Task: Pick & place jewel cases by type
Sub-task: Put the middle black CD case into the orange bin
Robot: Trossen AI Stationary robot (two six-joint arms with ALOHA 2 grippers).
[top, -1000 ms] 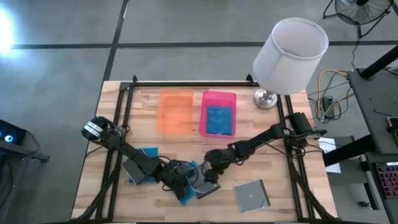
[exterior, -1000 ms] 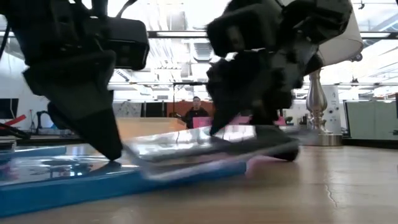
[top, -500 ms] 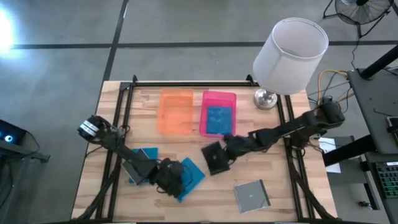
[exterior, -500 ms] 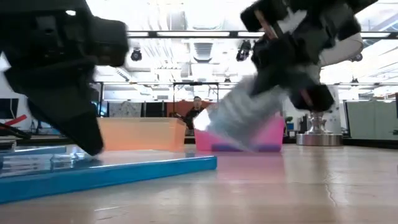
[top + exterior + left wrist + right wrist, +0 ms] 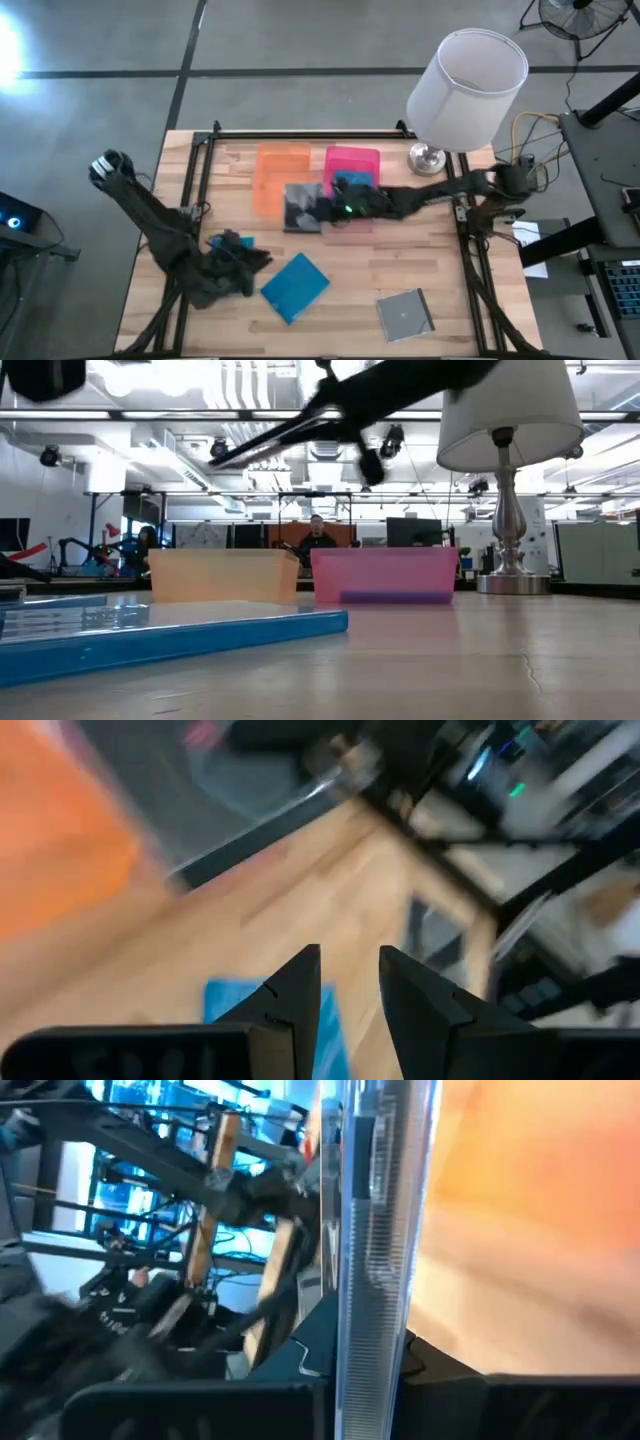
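My right gripper (image 5: 324, 208) is shut on a dark grey jewel case (image 5: 301, 207), held in the air over the gap between the orange tray (image 5: 278, 172) and the pink tray (image 5: 352, 160). The pink tray holds a blue case (image 5: 350, 186). My left gripper (image 5: 258, 260) is open and empty, raised at the near left. A blue jewel case (image 5: 295, 287) lies flat on the table beside it, and shows in the left wrist view (image 5: 232, 1010) below the gripper (image 5: 350, 955). A second blue case (image 5: 238, 243) lies partly under the left arm. A clear case (image 5: 405, 315) lies flat at the near right. My right gripper pinches the dark grey case between its two fingers at the edge turned toward the table's right (image 5: 375, 1350). The fingers come about level from the right. The case is lifted clear, above the trays, and shows edge-on in the right wrist view.
A lamp with a white shade (image 5: 467, 75) and metal foot (image 5: 427, 158) stands at the far right corner. A black frame (image 5: 300, 133) runs along the table's edges. Bare wood lies between the trays and the near cases. A person (image 5: 317, 538) sits far behind the table.
My right gripper has lifted the dark grey case off the blue case near the front edge and carried it up, toward the far edge and the left, to above the trays. My left gripper has left the blue case, rising and drawing back left. The blue case stays flat.
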